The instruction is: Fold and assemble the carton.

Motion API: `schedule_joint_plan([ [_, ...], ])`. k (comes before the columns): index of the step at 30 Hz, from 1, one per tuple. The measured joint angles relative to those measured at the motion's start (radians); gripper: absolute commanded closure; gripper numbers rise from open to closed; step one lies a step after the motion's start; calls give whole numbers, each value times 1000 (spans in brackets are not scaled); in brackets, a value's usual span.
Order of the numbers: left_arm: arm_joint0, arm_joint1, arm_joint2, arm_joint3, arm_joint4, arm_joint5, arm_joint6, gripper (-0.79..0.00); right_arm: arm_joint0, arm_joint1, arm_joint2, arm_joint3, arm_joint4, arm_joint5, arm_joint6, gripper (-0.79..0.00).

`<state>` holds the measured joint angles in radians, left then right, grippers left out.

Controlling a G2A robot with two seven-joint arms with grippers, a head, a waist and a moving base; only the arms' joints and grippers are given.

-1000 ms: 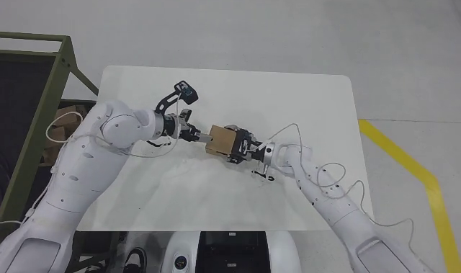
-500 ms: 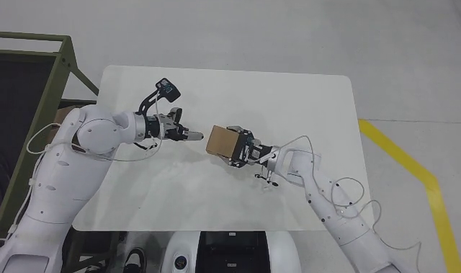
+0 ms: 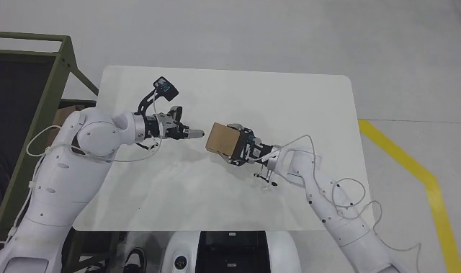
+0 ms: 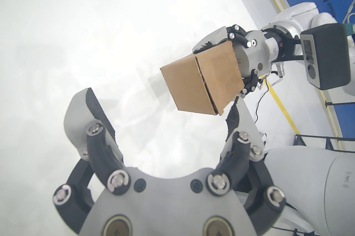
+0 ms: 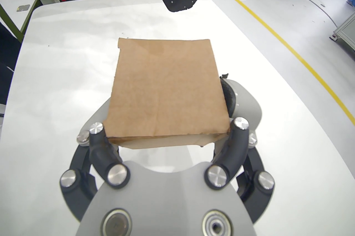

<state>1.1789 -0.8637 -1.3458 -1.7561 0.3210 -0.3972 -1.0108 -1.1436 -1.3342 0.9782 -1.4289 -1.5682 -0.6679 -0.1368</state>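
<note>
Carton (image 3: 221,139) gripped in right end effector (image 3: 238,148) over table (image 3: 288,100), left end effector (image 3: 193,134) spread open nearby, not touching.

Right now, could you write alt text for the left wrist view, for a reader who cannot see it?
A brown carton, folded into a box shape, is clamped in the right tool over the white table. Nearer the camera, the left tool is open and does not touch the carton.
</note>
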Motion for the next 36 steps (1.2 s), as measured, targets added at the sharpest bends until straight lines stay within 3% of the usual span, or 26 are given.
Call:
schedule_joint_plan([
  [11,130,12,-128,-6,-71,-124,190,-785,-62,26,107,-254,20,54,-29,0],
  [22,133,12,-130,-6,-74,-127,192,-785,-151,51,240,-639,10,122,96,0],
  [30,133,12,-130,-6,-74,-127,192,-785,-103,51,261,-774,78,139,222,0],
  [36,133,12,-130,-6,-74,-127,192,-785,-83,47,242,-854,69,212,262,0],
])
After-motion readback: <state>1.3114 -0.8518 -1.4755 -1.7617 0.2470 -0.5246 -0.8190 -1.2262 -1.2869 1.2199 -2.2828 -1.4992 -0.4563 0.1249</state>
